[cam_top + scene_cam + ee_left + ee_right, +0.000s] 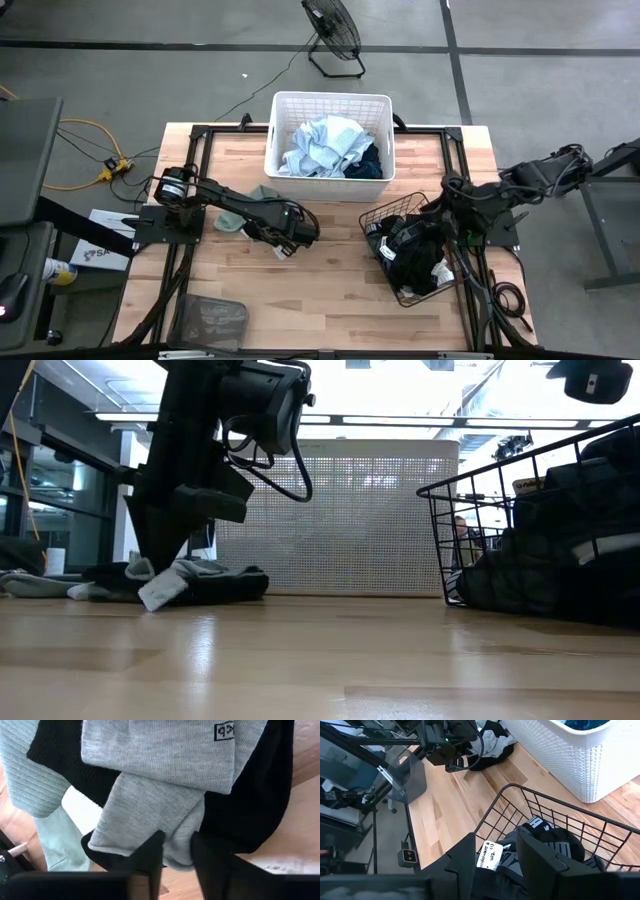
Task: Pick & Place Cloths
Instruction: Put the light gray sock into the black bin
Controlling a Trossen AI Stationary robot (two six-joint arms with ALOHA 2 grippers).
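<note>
The left gripper (283, 243) reaches low toward the desk's middle, fingers (150, 855) narrowly parted. The right gripper (425, 211) hangs near the right edge, fingers parted.

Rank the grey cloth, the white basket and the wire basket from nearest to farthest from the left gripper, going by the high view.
From the left gripper:
1. Grey cloth, right at its fingertips.
2. White basket, behind it at the table's far edge.
3. Wire basket, off to the right.
</note>
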